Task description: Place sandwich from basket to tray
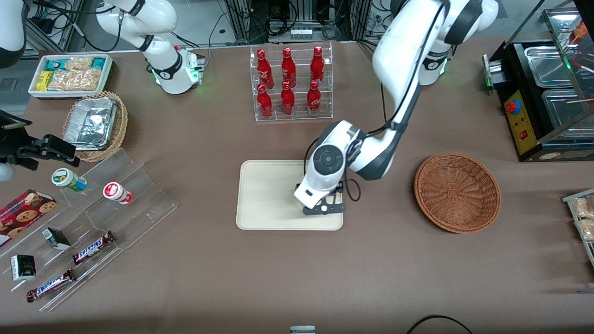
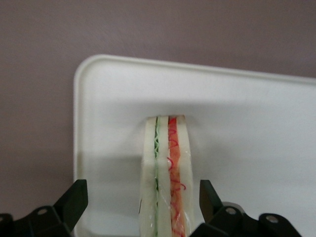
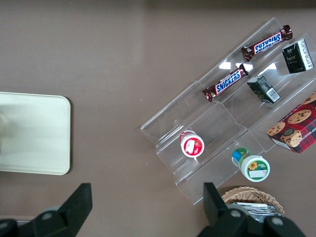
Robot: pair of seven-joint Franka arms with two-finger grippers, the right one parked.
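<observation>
The working arm [image 1: 399, 74] has glossy white shells, black joint bands, a black cable and black jaws.

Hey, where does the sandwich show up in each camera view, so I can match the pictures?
Front view: the sandwich is hidden under the working arm's claw, which hangs over the tray.
Left wrist view: the sandwich stands on edge on the tray, between the open claw fingers, which do not touch it.
Right wrist view: not in it.
Shared landmark: the tray.
</observation>
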